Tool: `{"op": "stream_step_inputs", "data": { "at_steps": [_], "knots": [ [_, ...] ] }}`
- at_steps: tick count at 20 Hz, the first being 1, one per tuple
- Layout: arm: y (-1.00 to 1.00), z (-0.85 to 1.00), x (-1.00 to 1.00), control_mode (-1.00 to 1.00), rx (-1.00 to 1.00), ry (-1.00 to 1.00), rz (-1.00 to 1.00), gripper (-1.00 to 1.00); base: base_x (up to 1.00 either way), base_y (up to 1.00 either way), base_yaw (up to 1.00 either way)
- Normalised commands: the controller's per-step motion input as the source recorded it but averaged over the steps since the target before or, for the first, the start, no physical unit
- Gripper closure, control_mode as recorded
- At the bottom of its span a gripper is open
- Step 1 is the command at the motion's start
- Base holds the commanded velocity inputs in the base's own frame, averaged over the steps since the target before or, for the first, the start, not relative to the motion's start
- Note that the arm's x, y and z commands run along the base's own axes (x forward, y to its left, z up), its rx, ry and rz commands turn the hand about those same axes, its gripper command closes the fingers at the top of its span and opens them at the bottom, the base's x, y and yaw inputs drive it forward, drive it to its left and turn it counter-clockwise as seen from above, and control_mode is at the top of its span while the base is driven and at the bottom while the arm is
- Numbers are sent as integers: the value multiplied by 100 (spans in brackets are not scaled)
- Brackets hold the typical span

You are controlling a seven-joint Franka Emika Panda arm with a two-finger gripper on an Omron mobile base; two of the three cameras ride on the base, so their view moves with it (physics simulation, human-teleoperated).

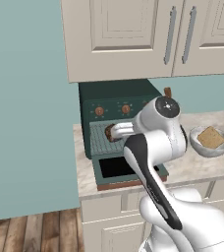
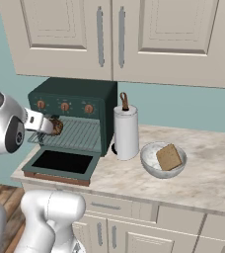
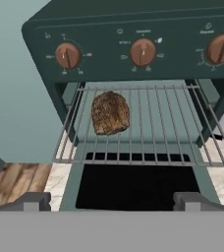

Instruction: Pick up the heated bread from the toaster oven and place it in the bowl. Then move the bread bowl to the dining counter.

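Two finger tips of our end effector stand wide apart at the bottom of the hand view, with nothing between them, so we judge the first step is in hand: reaching for the bread. Nearest to us lies the dropped-down door of the toaster oven, its dark window facing up just beyond the tips. Past it the wire rack sticks out of the oven mouth, and the bread rests on the rack's left part, ahead of the end effector and on its midline, well apart from both tips. Next, we think, we must advance straight ahead over the door and close on the bread. Farther right on the counter stand a paper towel roll and the bowl, which already holds a tan square slice.
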Motion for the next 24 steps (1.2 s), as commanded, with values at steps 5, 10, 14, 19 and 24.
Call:
{"op": "stream_step_inputs", "data": {
  "at_steps": [5,10,14,19,24],
  "knots": [
    [0,-2,26,-100,0,0,0,-100,0,0,0],
    [1,-9,35,-100,0,0,0,-100,0,0,0],
    [4,-8,33,-100,0,-1,0,-100,0,0,0],
    [7,-23,26,-100,0,-1,0,-100,0,0,0],
    [2,-27,28,-100,0,-1,0,-100,0,0,0]
  ]
}}
